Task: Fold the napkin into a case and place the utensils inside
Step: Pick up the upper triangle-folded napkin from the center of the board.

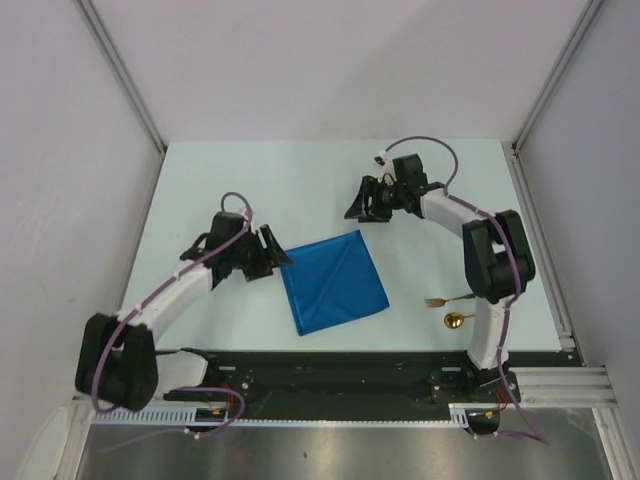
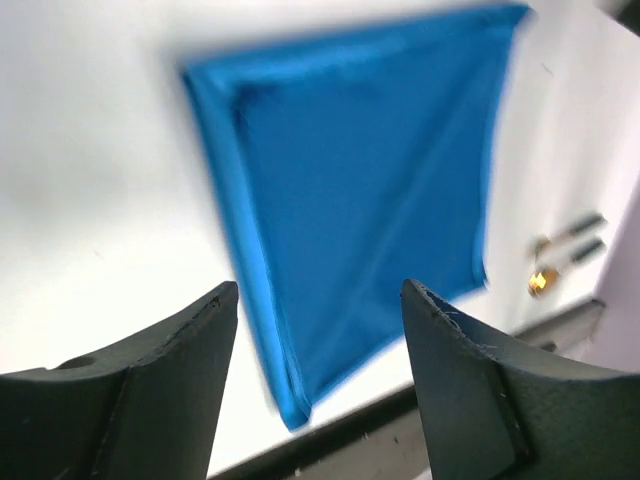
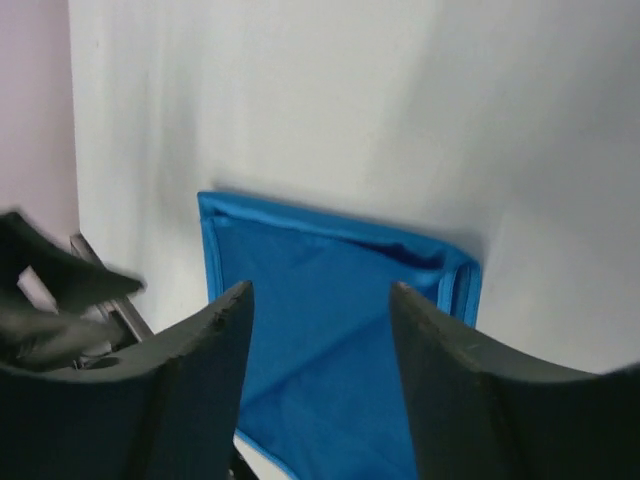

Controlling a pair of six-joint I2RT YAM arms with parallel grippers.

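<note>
From above, the napkin [image 1: 333,282] lies flat on the bench [image 1: 250,180]. The left jaws are just beside its left corner, and the right jaws are past its far corner. Left wrist view: the jaws are spread and empty, with the napkin [image 2: 360,190] ahead. Right wrist view: the jaws are spread and empty, with the napkin [image 3: 320,300] ahead.

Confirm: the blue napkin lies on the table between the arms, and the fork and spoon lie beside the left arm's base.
Wrong side: the fork and spoon lie beside the right arm's base, as the top view shows. The napkin part holds.
</note>
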